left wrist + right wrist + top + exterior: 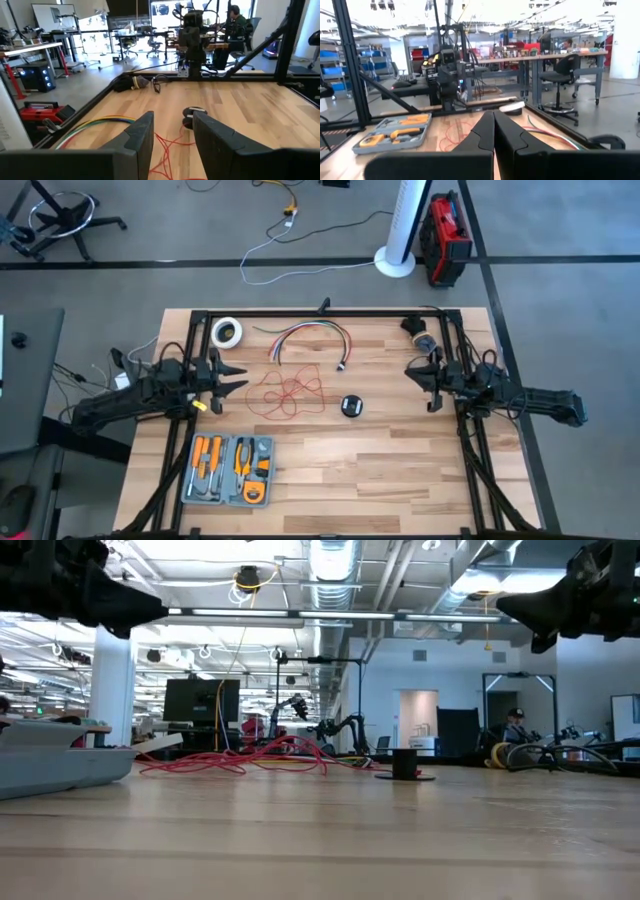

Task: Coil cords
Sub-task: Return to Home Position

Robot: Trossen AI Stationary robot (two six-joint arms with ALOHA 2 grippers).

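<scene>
One red wire lies loose on the desk as a flat tangle of loops near its middle, none of it wound on anything. One black spool stands upright just beside the tangle, on the side toward the right arm. A thin strand runs out toward the spool, but I cannot tell whether it touches.

There are two arms, both raised above the desk and well apart from the wire. The left gripper hovers at the left side of the desk, pointing in toward the tangle. Its jaws stand narrowly apart with nothing between them, and the left wrist view shows wood and red wire through the gap. The right gripper hovers at the right side, facing the left one across the desk. Its jaws are pressed together and hold nothing.

One grey tool case lies open near the front left of the desk. It holds several orange-handled tools, too small to count surely. One white roll of tape lies flat at the far left corner. One bundle of coloured wires curves along the far edge, between the tape and the right arm. Several people are in the room around the desk.
</scene>
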